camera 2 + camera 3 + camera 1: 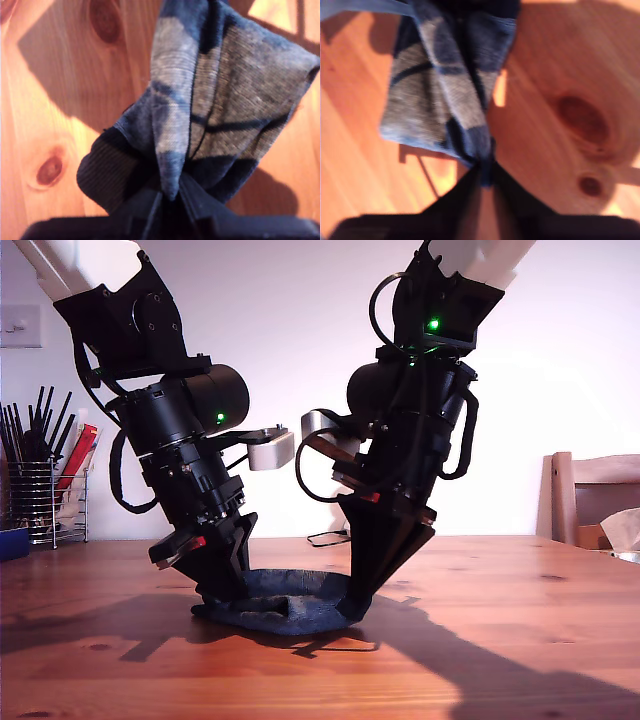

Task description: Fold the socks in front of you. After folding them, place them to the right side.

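The socks (pixel 290 605) lie as a dark blue-grey bundle on the wooden table (pixel 500 640), sagging between two black arms. One arm's gripper (pixel 225 595) pinches the end at the exterior view's left, the other's (pixel 355 605) the end at its right. The wrist views do not show which arm is which. My first gripper (pixel 170 197) is shut on a bunched fold of the socks (pixel 225 100), a black ribbed part beside it. My second gripper (pixel 485 175) is shut on another gathered end of the socks (pixel 420 100).
A wire holder (pixel 45 490) with dark sticks and a blue container (pixel 12 540) stand at the exterior view's left. A wooden chair (pixel 595 495) and a pale crumpled thing (pixel 620 530) are at its right. A thin cable (pixel 325 537) lies behind the arms.
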{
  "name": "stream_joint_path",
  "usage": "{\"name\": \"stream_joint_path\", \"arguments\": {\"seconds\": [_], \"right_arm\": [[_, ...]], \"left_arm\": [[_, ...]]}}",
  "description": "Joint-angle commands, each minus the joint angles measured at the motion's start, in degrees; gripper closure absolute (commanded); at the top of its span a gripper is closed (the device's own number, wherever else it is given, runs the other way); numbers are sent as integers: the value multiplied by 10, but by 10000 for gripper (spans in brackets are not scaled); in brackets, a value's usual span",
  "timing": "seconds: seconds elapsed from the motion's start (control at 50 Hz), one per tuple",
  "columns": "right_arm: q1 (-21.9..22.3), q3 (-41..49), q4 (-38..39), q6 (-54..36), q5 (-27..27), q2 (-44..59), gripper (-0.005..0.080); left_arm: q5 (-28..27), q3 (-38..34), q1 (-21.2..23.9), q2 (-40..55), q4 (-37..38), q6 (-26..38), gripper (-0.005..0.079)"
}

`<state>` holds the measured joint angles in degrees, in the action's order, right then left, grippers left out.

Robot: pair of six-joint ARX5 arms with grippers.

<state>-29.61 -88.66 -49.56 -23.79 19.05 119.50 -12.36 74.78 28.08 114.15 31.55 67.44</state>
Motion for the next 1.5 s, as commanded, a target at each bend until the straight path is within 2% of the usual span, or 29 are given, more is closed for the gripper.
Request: {"name": "stream_joint_path", "arguments": {"seconds": [0.0,0.42,0.82,1.06,1.22,1.28,1.38,1.48], "right_arm": [[0,-3,5,5,0,-6,622],[0,-3,5,7,-21,-31,591],[1,-3,-15,11,-22,-82,591],[2,-3,-38,11,-21,-85,591],[5,-3,-45,10,-21,-86,591],[9,-3,-48,10,-20,-89,591],[12,-3,-48,9,-20,-96,591],[16,-3,-49,9,-18,-103,591]], "left_arm": [[12,-35,-7,55,28,-2,764],[12,-35,-12,55,27,-8,764],[22,-35,-13,55,88,-91,764],[-12,-35,2,55,133,-242,764],[-70,-35,17,55,153,-334,764],[-97,-35,23,55,154,-409,764],[-145,-35,32,55,147,-483,764],[-173,-35,36,55,136,-530,764]]}}
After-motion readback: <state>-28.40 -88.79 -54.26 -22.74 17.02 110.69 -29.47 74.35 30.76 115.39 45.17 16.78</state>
